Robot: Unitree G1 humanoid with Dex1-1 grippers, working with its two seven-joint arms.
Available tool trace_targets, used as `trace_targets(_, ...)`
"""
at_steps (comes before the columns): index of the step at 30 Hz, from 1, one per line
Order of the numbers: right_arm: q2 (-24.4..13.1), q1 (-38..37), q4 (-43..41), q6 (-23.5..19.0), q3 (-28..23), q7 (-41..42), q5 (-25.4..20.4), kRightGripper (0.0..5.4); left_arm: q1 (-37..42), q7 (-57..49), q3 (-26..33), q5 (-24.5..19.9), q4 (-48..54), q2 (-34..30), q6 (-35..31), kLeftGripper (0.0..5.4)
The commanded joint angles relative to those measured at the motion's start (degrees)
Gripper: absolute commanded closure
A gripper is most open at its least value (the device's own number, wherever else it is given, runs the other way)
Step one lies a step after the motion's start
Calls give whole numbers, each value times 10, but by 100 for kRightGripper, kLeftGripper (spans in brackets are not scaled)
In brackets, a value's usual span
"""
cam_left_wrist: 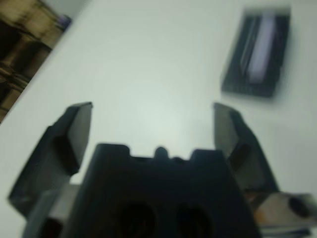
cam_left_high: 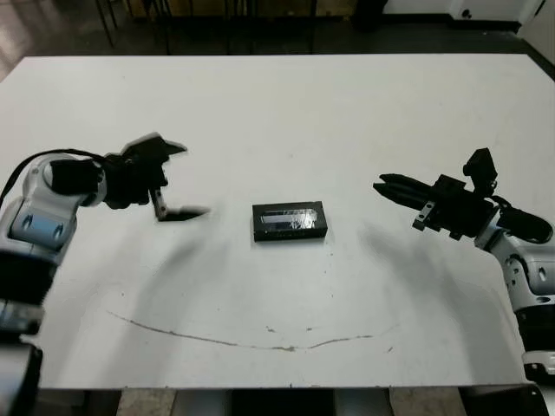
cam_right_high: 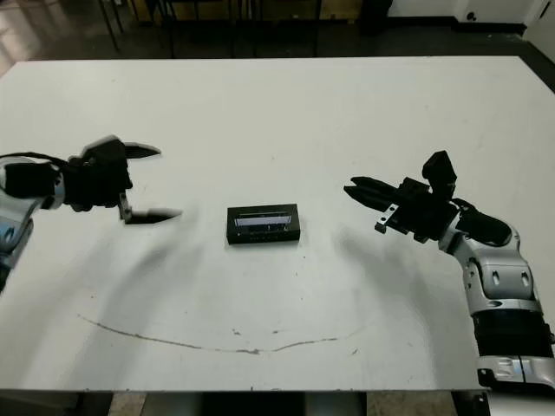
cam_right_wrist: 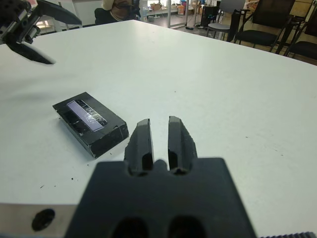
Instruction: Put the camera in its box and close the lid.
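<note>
Left eye view: the box (cam_left_high: pixel 290 222) sits mid-table with the lid (cam_left_high: pixel 289 213) on, a shiny clear window in its top. The left gripper (cam_left_high: pixel 170 180) hovers just left of it, fingers spread wide and empty. The right gripper (cam_left_high: pixel 389 188) hangs well to the right, fingers nearly together. A faint curved scuff (cam_left_high: pixel 260 343) marks the white table (cam_left_high: pixel 286 113); chairs (cam_right_wrist: pixel 270 27) stand beyond.

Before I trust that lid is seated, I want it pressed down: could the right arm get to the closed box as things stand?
Probably yes. Bare table lies between the right tool and the box; nothing blocks the way, and the left tool is off to the other side.
</note>
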State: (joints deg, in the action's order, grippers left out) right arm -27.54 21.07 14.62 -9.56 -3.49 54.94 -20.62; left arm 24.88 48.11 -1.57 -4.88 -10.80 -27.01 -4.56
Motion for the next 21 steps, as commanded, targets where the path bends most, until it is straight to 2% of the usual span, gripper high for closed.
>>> trace_targets(1,10,-7,8,7,-8,-8,-5,540,-52,-75,16,-32,59,63,-15,205)
trace_targets(3,20,-14,3,16,-14,-22,-3,540,-77,-114,11,-42,100,95,-27,253)
trace_targets(7,54,-32,-5,67,-32,-85,5,540,-119,-177,-24,-35,173,145,-63,349)
trace_targets(11,84,-48,-26,57,-45,-154,2,540,-138,-211,-81,-20,205,177,-104,447)
trace_targets(15,95,-56,-35,50,-49,-178,-6,540,-139,-242,-133,11,191,200,-132,538)
trace_targets(21,97,-69,-55,43,-47,-199,-2,540,-133,-305,-191,65,185,238,-214,538)
